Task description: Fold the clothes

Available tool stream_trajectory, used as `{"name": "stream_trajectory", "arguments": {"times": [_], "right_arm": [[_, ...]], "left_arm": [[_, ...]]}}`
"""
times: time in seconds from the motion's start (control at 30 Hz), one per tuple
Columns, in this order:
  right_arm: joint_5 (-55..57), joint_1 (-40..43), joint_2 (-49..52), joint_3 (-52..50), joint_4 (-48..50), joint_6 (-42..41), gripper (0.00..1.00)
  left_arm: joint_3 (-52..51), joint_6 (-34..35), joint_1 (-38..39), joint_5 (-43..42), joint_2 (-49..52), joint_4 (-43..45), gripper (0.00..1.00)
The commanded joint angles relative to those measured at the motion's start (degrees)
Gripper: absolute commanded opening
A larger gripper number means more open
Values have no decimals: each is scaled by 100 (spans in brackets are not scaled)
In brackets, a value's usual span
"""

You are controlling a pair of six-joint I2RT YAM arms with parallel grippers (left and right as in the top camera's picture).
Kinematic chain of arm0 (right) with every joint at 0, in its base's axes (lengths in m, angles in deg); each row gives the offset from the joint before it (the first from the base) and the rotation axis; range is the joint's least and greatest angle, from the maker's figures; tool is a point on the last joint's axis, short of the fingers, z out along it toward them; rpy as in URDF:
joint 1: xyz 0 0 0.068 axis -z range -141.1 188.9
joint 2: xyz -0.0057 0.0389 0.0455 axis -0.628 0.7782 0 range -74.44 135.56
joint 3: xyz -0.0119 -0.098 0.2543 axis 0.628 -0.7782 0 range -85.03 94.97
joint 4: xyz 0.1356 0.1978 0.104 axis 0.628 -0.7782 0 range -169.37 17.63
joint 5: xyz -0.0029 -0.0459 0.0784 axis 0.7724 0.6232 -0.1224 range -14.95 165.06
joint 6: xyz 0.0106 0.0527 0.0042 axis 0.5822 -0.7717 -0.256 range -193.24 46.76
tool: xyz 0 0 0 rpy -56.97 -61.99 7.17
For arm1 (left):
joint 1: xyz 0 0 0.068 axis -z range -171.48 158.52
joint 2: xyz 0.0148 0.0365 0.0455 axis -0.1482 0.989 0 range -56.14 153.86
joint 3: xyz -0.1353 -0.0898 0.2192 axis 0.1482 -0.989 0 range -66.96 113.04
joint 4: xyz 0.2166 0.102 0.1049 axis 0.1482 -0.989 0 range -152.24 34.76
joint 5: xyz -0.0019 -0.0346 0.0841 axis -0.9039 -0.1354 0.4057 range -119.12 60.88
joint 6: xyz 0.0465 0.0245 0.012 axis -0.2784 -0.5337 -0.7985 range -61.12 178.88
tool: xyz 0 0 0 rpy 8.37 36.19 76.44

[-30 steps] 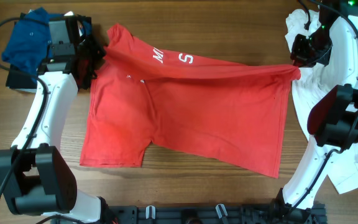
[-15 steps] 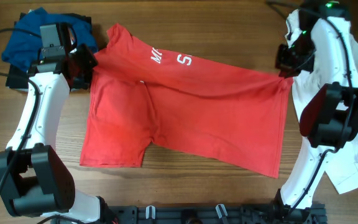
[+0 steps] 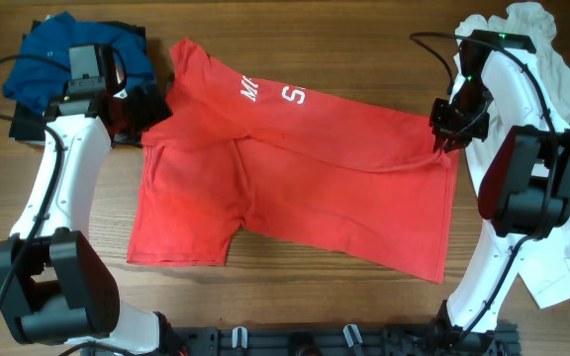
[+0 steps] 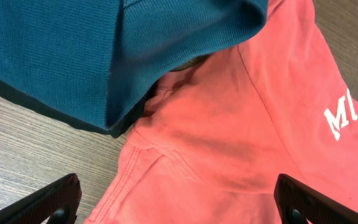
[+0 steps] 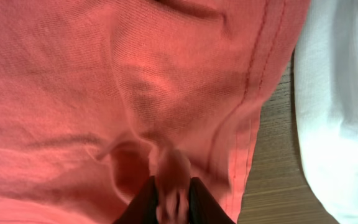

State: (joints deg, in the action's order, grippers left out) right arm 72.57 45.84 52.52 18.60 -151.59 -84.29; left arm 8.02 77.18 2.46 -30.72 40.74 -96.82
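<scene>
At upper left of the overhead view, beside the blue garment (image 3: 43, 59), the left gripper (image 3: 144, 107) stands wide open and empty, having just released. Mid-frame the red T-shirt (image 3: 305, 193) lies seemingly folded once, more folds left. At right, the right gripper (image 3: 447, 131) pinches its hem, lower than earlier; the cloth now slackens.

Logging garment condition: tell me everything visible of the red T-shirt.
The red T-shirt is soft, knit-looking fabric with white lettering near its top edge. It lies spread but creased on the wooden table, a ridge crossing it. The right gripper pinches a fold by its right hem; a blue garment lies beside its upper-left corner.
</scene>
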Motion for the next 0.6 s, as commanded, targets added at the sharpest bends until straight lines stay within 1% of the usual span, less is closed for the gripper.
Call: {"name": "stream_trajectory", "arguments": {"times": [0.0,0.03,0.07,0.1,0.17,0.27,0.3,0.53,0.57], "right_arm": [[96,101,-420,251,-109,63,51],[94,136,-533,319,-149,61,69],[92,162,-625,354,-179,61,83],[57,188,-756,407,-227,83,88],[-136,238,-1084,503,-313,221,90],[-275,269,-1733,599,-444,216,91],[-369,267,-2269,603,-529,219,91],[-868,267,-4068,599,-1294,140,95],[-1176,262,-4404,516,-1294,22,95]], "left_arm": [[125,-313,-17,-31,-83,-2,100],[175,-313,-17,-33,-140,-28,100],[210,-313,-17,-33,-181,-48,100],[267,-313,-17,-35,-247,-87,100],[398,-313,-17,-33,-398,-236,100],[621,-315,-17,-28,-778,-601,100],[673,-343,-17,-28,-1099,-787,100],[673,-575,-22,-28,-2367,-1567,100],[673,-568,-22,-33,-2511,-1781,100]]}}
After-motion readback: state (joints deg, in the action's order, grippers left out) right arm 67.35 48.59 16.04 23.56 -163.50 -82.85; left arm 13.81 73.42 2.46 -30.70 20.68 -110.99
